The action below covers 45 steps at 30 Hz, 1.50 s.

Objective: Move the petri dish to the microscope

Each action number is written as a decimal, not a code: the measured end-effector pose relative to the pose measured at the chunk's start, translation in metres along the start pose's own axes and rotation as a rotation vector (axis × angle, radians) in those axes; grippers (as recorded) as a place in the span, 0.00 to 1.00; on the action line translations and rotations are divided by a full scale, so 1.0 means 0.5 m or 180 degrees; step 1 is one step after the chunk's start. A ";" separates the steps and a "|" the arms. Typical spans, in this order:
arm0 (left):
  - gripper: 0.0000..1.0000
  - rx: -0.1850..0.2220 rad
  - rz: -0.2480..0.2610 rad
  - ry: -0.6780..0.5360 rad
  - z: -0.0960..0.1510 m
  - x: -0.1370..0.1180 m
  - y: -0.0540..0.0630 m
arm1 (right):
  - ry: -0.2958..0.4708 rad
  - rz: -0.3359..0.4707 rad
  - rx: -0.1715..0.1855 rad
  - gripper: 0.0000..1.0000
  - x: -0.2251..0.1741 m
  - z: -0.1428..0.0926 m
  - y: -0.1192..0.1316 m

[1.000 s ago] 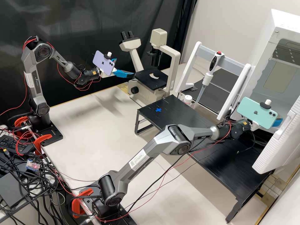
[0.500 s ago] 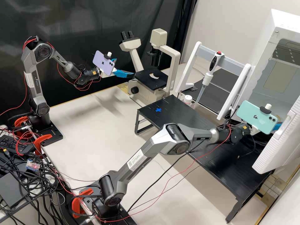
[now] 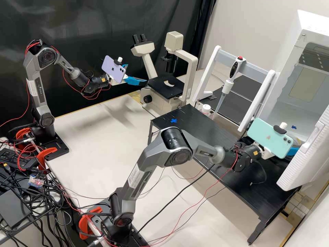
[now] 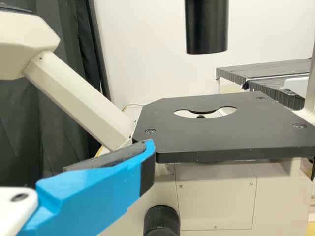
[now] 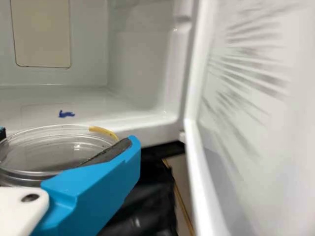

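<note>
My right gripper (image 3: 293, 151) had the see-through, round petri dish (image 5: 54, 147) pinched tight, right by the glossy white cabinet's (image 5: 152, 130) front edge. Boxy cream microscope (image 3: 191, 68) sat near the black bench's (image 3: 202, 127) corner.

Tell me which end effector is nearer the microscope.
Left. The left end effector hovers just beside the microscope; the right end effector holds the petri dish by the open white door, farther off.

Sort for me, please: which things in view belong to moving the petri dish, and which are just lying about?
For the job:
- petri dish
- right tool, holding it
- microscope

Apparently just around:
- pipette
- white-capped container
- tangled cables
</note>
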 end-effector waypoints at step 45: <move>1.00 0.0000 0.0000 0.0000 0.000 0.000 0.000 | 0.2136 -0.1309 -0.0322 0.00 -0.438 -0.496 -0.420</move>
